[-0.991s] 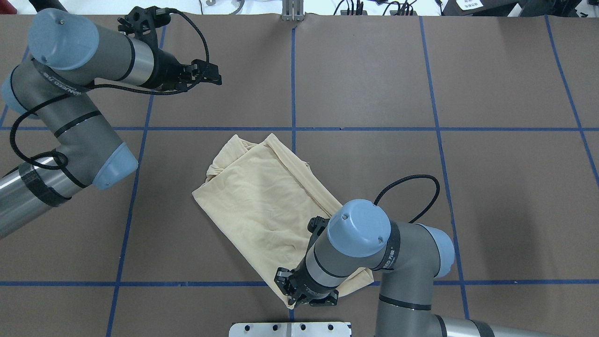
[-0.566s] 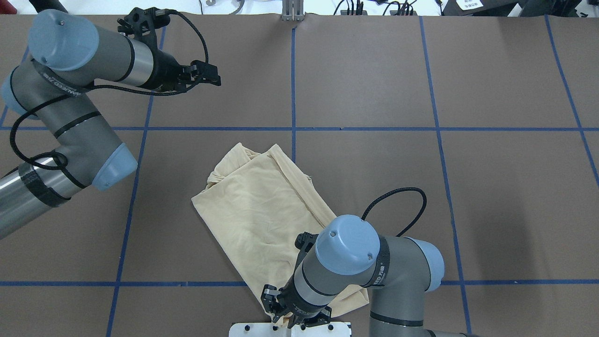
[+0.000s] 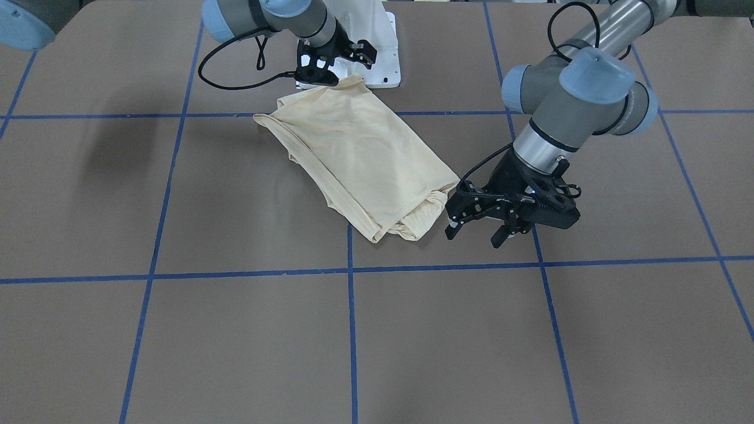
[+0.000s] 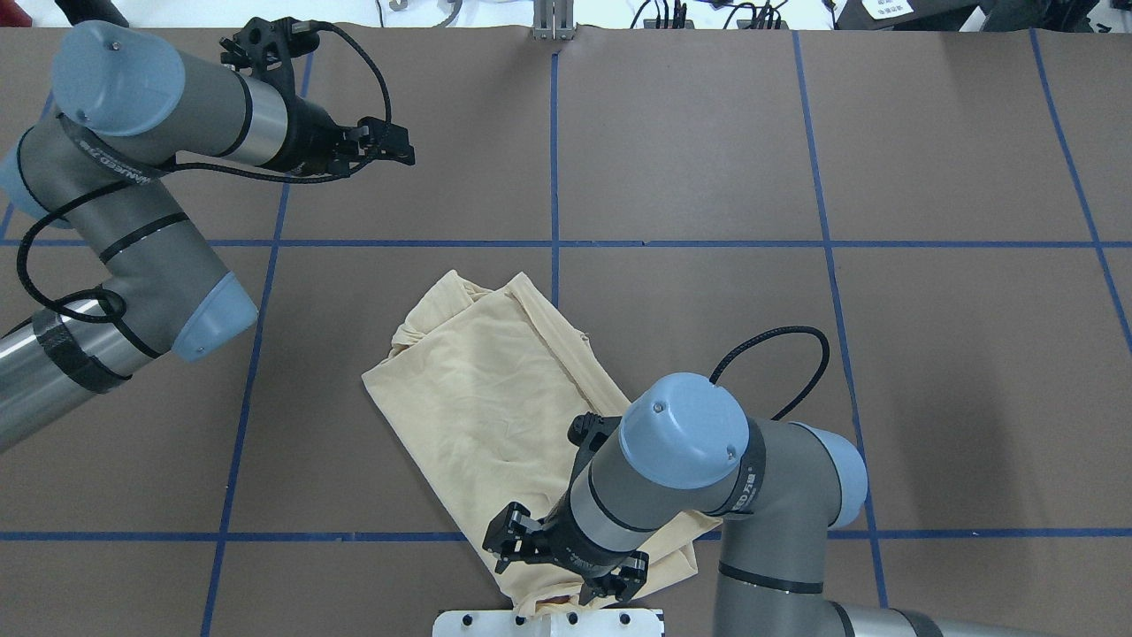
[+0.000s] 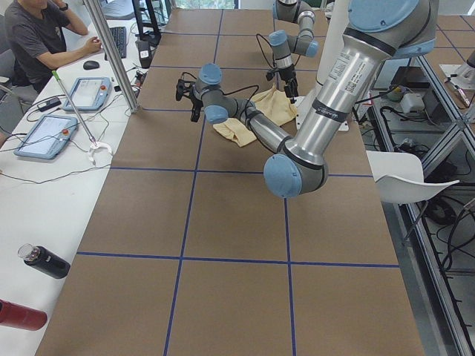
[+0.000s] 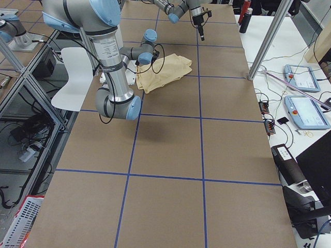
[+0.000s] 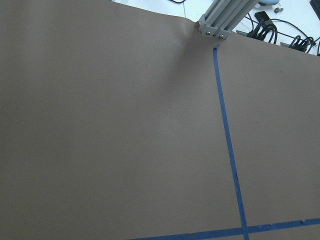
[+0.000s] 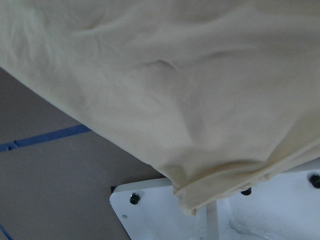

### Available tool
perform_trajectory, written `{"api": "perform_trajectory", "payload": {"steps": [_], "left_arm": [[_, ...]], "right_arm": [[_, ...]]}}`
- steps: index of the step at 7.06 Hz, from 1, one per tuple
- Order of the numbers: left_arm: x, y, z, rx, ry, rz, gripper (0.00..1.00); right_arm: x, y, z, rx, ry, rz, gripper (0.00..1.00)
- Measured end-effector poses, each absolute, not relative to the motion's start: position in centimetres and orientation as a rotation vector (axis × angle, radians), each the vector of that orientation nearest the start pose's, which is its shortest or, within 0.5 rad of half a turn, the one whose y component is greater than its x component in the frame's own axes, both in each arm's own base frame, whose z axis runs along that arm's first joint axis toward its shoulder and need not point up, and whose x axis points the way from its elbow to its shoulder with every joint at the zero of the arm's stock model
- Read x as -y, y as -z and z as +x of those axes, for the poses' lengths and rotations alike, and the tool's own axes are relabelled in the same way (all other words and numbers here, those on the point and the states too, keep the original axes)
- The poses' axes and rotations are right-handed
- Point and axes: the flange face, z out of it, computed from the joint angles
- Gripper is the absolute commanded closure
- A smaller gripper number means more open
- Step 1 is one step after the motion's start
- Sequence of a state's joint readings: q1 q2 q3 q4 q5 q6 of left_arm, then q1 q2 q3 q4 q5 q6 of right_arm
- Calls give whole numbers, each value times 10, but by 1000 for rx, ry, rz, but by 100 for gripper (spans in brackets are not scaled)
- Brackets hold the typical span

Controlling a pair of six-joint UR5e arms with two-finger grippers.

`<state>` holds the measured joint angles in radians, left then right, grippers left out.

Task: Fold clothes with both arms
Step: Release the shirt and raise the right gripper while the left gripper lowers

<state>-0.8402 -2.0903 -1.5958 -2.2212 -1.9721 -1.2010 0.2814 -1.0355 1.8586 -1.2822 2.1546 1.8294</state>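
The pale cream-yellow shirt lies folded into a slanted oblong on the brown table, plain side up; its print and label are hidden. It also shows in the front view. Its near corner hangs over the white base plate. My right gripper hovers open just above that corner. The right wrist view shows the cloth close below, draped onto the plate, with no fingers in sight. My left gripper is open and empty above bare table, beside the shirt's far end.
Blue tape lines divide the table into squares. A metal post foot stands at the far edge. An operator sits at a side bench with tablets. A white chair stands beside the table.
My right gripper dragged the shirt's near end toward the base plate, then let go and pulled back a little. The shirt has shifted toward the base. The left arm has barely moved.
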Motion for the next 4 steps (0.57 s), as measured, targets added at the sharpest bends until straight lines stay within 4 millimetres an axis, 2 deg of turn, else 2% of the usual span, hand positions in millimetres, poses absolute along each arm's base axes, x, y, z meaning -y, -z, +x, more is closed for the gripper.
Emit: {"api": "perform_trajectory", "payload": {"steps": [2, 4], "left_arm": [[550, -279, 376, -1165, 166, 363, 0], [512, -288, 380, -1144, 163, 293, 0]], "right_arm": [[299, -198, -530, 1100, -214, -425, 0], [364, -202, -489, 1134, -246, -296, 0]]}}
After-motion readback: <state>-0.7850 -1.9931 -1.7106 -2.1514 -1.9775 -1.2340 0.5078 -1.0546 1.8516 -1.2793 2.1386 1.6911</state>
